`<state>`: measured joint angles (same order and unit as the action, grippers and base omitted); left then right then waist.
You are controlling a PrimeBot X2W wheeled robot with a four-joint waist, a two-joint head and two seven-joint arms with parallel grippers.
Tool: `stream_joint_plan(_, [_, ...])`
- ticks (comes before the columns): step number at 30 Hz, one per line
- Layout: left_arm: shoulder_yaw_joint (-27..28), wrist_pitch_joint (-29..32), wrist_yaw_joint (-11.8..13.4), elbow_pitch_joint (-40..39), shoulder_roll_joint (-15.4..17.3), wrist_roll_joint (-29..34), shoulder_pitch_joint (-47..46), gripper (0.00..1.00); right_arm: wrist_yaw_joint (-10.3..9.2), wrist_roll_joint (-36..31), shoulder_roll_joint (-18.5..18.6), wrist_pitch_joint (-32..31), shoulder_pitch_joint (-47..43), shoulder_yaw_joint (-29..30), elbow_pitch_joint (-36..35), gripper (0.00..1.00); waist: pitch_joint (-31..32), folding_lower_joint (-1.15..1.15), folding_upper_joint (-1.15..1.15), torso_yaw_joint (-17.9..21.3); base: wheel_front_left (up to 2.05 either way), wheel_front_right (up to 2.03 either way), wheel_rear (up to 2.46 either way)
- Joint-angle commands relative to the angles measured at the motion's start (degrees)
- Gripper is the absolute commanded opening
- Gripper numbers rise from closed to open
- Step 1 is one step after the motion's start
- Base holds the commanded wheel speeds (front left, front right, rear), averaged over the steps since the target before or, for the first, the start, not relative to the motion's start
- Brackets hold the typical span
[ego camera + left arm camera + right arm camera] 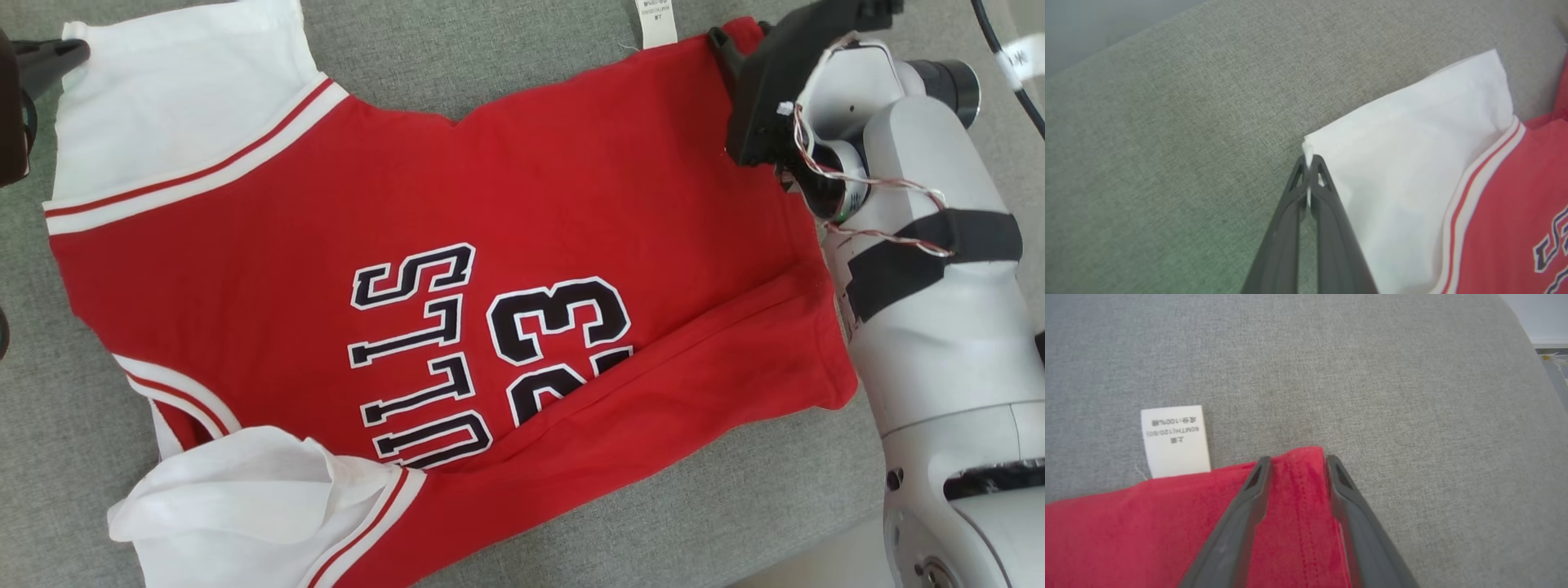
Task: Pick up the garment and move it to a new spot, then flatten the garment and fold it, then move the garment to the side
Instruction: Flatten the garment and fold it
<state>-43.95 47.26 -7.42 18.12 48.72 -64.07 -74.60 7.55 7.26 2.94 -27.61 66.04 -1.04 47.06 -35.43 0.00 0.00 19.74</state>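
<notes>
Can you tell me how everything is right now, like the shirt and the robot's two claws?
Jersey: spread on the grey cushion, one long edge folded over, not flat yet.
Left gripper: shut on the corner of a white sleeve.
Right gripper: open, fingers on either side of the red hem corner.
Label: lying flat, sticking out from the jersey's edge.

The garment covers most of the grey cushion. Bare cushion lies open beyond it toward the far edge, broken only by a white label, in a strip along the left edge, and toward the near right corner. The right arm's pale forearm blocks the right edge.
</notes>
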Motion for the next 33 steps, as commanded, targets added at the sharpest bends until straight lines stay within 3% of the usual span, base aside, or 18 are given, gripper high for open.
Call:
stream_joint_plan(1, [-0.15, 0.01, -0.12, 0.13, 0.23, -0.47, -0.63, 0.00, -0.14, -0.35, -0.09, -0.69, 0.54, -0.21, 0.48, 0.60, 0.02, 0.00, 0.00, 0.00, 0.00, 0.00, 0.00])
stream_joint_plan(7, [-1.07, -0.22, -0.11, 0.15, 0.15, -0.77, -0.90, 0.00, -0.14, -1.40, -0.10, -4.07, 2.60, -0.13, 1.68, 0.44, 0.02, 0.00, 0.00, -0.35, 0.00, 0.00, 0.00])
stream_joint_plan(9, [-1.39, -0.34, -0.11, 0.05, 0.15, -0.87, -0.94, 0.00, -0.14, -1.78, -0.10, -4.95, 2.97, 0.48, 2.18, 0.10, 0.00, 0.00, 0.00, -0.61, 0.00, 0.00, 0.00])
stream_joint_plan(10, [-1.54, -0.39, -0.11, 0.01, 0.13, -0.97, -0.96, 0.00, -0.14, -1.85, -0.10, -5.30, 3.01, 0.56, 2.39, 0.00, 0.01, 0.00, 0.00, -0.75, 0.00, 0.00, 0.00])
stream_joint_plan(16, [-1.71, -4.08, -0.12, -1.39, 0.82, -1.35, -1.78, 0.00, -0.14, -0.71, -0.05, -0.76, 2.90, 1.43, 0.80, 0.00, 0.13, 0.00, 0.00, -1.30, 0.00, 0.00, 0.00])
stream_joint_plan(20, [-2.89, -8.22, -0.12, -2.37, 1.40, -0.75, -2.68, 0.00, -0.14, -0.99, -0.08, 5.14, 2.76, 4.73, 0.16, 0.00, 0.99, 0.00, 0.00, -2.35, 0.00, 0.00, 0.00])
stream_joint_plan(33, [-6.31, -20.69, -0.03, -4.41, 1.88, -4.22, -5.22, 0.00, -0.14, -1.22, 0.13, 13.43, -0.83, 12.75, -0.57, 0.00, 3.85, 0.00, 0.00, -6.53, 0.00, 0.00, 0.00])
